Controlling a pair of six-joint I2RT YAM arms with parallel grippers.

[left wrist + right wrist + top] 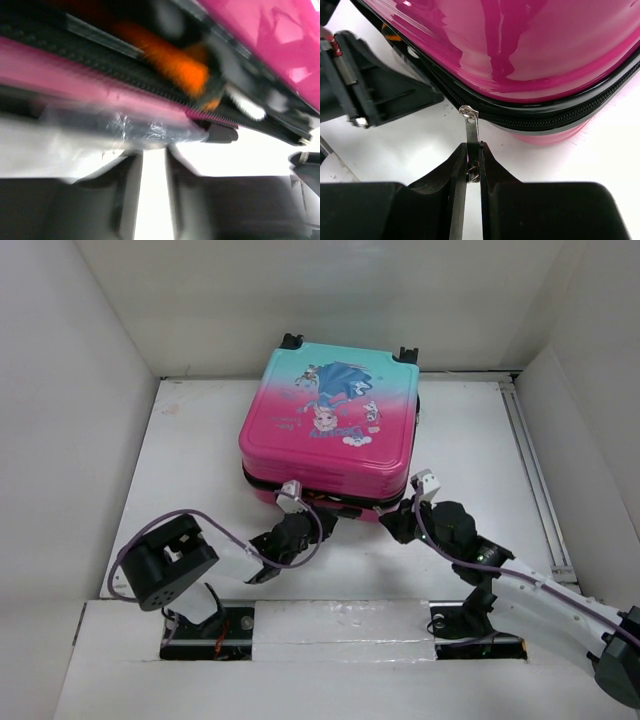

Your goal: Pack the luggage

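Left wrist blur obscures the slightly open left end effector [154, 165]; right end effector [474, 156] pinches the zipper pull [471, 131] of the luggage [545, 45].

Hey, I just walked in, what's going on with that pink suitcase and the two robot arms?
The arms are working on the child's suitcase, which lies flat on the table with its lid down. The right hand pinches the zipper pull at the near edge, and the zipper is only partly closed. The left hand is slightly open beside the open gap, where something orange shows inside.

Robot lab cell: white walls [70, 390] box in a white table [470, 450] bearing 2 arms [540, 595].
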